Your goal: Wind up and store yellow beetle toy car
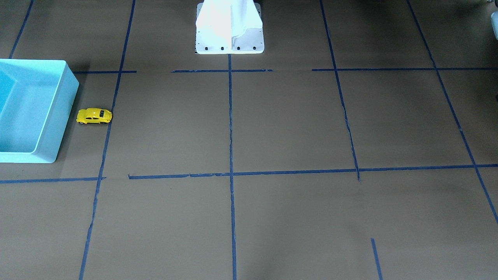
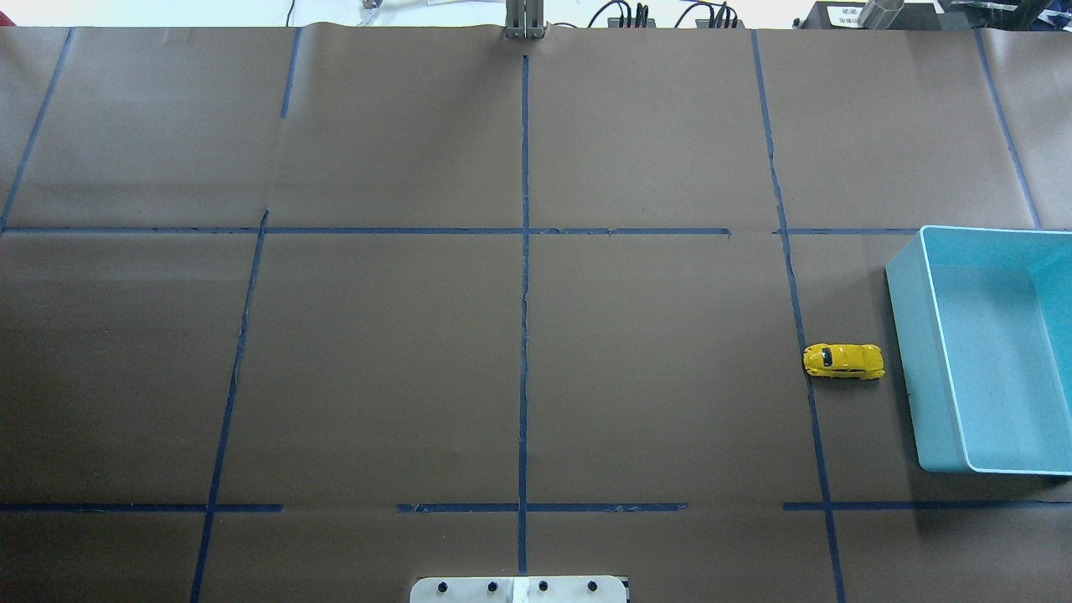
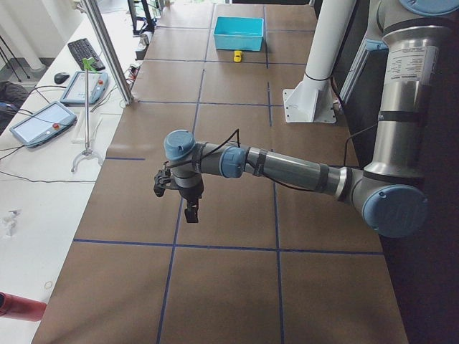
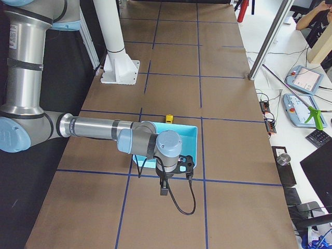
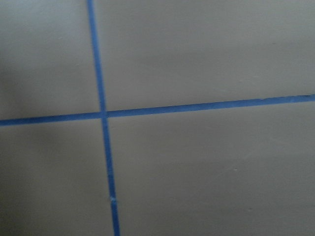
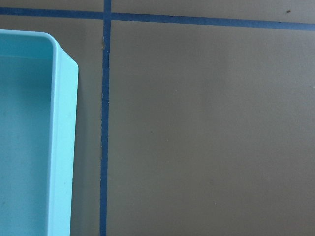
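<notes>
The yellow beetle toy car [image 1: 94, 116] [image 2: 843, 361] stands on its wheels on the brown table, a short gap from the long wall of the turquoise bin [image 1: 58, 112] [image 2: 925, 352], which holds nothing I can see. From the sides the car [image 3: 237, 56] [image 4: 169, 119] is tiny beside the bin [image 3: 239, 32] [image 4: 193, 136]. My left gripper [image 3: 188, 208] hangs over the table's far left end, well away from the car. My right gripper [image 4: 165, 187] hovers beyond the bin's outer side. Both show only in side views, so I cannot tell if they are open or shut. The right wrist view shows a bin corner [image 6: 64, 147].
Blue tape lines divide the brown table into squares. The white robot pedestal [image 1: 229, 35] [image 2: 519, 589] stands at the robot's edge. A metal post [image 3: 107, 50], tablets and a keyboard sit on the bench past the operators' edge. A person [image 4: 316, 21] sits there.
</notes>
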You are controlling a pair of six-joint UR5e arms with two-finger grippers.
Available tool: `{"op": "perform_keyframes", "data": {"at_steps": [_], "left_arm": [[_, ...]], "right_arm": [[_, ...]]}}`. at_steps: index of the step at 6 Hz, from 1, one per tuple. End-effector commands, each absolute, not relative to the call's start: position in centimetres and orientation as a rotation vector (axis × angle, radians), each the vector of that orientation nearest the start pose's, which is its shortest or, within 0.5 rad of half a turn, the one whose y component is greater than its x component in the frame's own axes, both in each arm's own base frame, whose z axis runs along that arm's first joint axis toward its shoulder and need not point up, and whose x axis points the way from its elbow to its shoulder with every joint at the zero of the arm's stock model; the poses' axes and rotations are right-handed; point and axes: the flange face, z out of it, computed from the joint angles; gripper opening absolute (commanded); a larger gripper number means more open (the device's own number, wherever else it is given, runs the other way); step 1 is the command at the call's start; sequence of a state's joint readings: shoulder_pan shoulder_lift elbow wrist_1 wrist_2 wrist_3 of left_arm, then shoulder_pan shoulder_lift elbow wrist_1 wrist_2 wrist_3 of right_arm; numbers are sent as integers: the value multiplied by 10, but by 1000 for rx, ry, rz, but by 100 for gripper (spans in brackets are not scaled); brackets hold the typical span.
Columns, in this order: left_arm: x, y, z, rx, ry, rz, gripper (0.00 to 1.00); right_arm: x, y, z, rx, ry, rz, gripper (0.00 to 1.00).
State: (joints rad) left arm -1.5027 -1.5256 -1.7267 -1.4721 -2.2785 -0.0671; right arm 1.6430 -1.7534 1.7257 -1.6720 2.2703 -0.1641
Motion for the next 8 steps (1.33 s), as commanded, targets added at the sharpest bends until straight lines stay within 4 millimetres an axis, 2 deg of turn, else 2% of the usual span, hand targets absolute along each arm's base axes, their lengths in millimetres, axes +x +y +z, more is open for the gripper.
{"op": "perform_keyframes", "data": {"at_steps": [1, 6, 8], "left_arm": [[-73, -436, 657, -32, 717, 52, 100], [-73, -423, 667, -24, 721, 85, 100], [-73, -427, 659, -7, 720, 90, 100]], "right_arm": [[99, -398, 680, -41, -708, -41, 100], [99, -397, 681, -43, -709, -41, 100], [98, -398, 681, -43, -708, -42, 100]]}}
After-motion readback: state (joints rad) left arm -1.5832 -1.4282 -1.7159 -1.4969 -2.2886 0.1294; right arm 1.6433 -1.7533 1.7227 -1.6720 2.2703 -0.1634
